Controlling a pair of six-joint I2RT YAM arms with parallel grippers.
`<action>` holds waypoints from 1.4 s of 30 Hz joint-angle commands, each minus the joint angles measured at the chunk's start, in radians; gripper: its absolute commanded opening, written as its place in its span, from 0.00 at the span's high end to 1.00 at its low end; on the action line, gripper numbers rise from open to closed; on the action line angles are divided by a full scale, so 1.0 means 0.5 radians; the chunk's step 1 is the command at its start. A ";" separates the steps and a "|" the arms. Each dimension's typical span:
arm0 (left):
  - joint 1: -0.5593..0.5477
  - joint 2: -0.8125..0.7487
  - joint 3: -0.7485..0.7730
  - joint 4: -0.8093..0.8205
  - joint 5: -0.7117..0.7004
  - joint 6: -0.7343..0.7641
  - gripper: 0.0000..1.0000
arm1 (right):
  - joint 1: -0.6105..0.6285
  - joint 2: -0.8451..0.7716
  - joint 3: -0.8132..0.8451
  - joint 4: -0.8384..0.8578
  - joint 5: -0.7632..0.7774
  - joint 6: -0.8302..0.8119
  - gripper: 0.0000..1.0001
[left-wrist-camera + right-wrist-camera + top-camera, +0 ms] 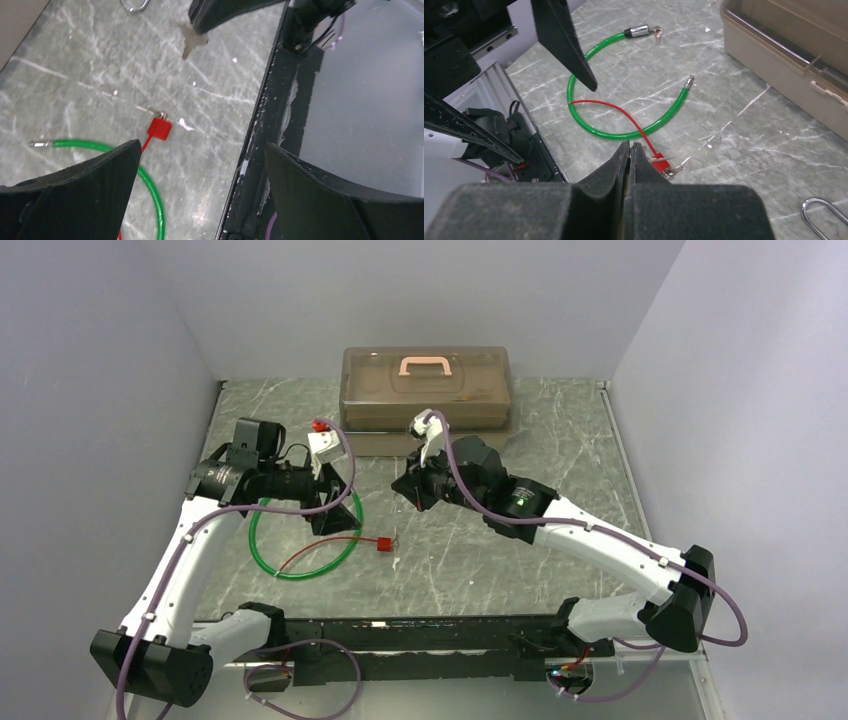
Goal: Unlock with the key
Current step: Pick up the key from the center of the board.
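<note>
The key (pixel 192 44) is showing as a tiny, flat, silver-grey piece of metal. It is being pinched between the black fingers (pixel 220 11) of the right gripper (pixel 629 149), which are pressing tight together on it. Its wider end is sitting at the fingertips, and its narrower end is sticking out free, pointing slantwise down over the grey marbled table (pixel 90 75). In the right wrist view it is showing as a thin sliver beside the fingertips, in front of the red lock.
</note>
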 commanded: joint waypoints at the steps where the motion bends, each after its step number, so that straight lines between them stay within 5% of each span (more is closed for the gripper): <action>1: 0.005 -0.013 -0.008 0.168 0.374 -0.085 0.01 | 0.061 -0.063 0.107 0.052 -0.021 -0.001 1.00; 9: 0.005 -0.101 -0.245 0.585 0.505 -0.213 0.01 | 0.108 -0.057 0.166 0.133 -0.095 0.055 1.00; 24: -0.044 -0.049 -0.314 0.842 0.503 -0.260 0.02 | 0.150 0.060 0.284 0.293 -0.250 0.245 1.00; 31: -0.078 -0.061 -0.309 0.923 0.636 -0.340 0.34 | 0.175 0.125 0.279 0.349 -0.242 0.308 1.00; 36: -0.096 -0.104 -0.263 0.741 0.630 -0.204 0.81 | 0.176 0.108 0.288 0.321 -0.165 0.284 1.00; 42: -0.093 -0.169 -0.174 0.539 0.522 -0.089 0.87 | 0.176 0.028 0.207 0.278 -0.112 0.272 1.00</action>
